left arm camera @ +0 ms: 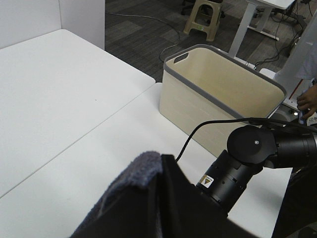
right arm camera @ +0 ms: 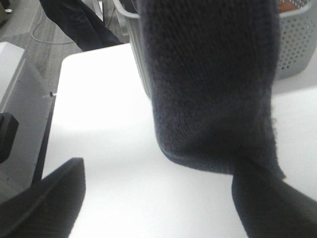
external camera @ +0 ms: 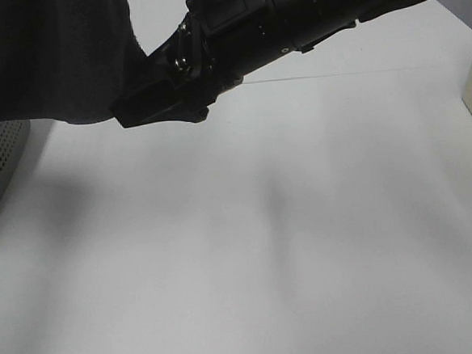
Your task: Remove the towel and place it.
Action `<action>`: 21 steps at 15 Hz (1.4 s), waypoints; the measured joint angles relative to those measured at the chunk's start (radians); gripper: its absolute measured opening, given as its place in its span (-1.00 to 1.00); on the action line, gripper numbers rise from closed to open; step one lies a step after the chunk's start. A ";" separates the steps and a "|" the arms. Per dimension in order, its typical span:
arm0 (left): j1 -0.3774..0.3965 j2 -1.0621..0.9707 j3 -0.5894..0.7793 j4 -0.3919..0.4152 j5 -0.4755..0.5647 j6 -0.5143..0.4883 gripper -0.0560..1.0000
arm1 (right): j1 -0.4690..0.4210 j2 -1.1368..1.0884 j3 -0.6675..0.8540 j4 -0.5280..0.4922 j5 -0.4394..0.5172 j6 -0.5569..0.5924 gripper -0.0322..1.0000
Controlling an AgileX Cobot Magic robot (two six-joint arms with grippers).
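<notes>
Right pincer (right arm camera: 158, 171) is spread wide. The towel (right arm camera: 208, 84) hangs right in front of it, bottom edge close by one finger but nothing pinched, with the grey basket (right arm camera: 297, 44) just beyond the cloth and the white counter (right arm camera: 114, 99) below. Left pincer (left arm camera: 161, 168) has towel bunched over it, so I honestly can't tell if it's clamped, but the cloth is up off the counter, so I'd guess we're mid-lift out of the basket. Next move imo: the right pincer has to close on that hanging edge so both can carry it clear and lay it flat.
</notes>
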 joint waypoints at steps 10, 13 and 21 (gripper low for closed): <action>0.000 0.000 0.000 -0.010 0.022 -0.025 -0.89 | -0.019 0.007 -0.001 0.356 0.054 -0.273 0.57; 0.000 0.000 0.000 -0.011 0.023 -0.025 -0.89 | -0.019 0.038 -0.001 0.337 0.203 -0.289 0.57; 0.000 0.000 0.000 -0.001 -0.016 -0.025 -0.89 | -0.019 0.054 -0.001 0.172 0.133 -0.157 -0.09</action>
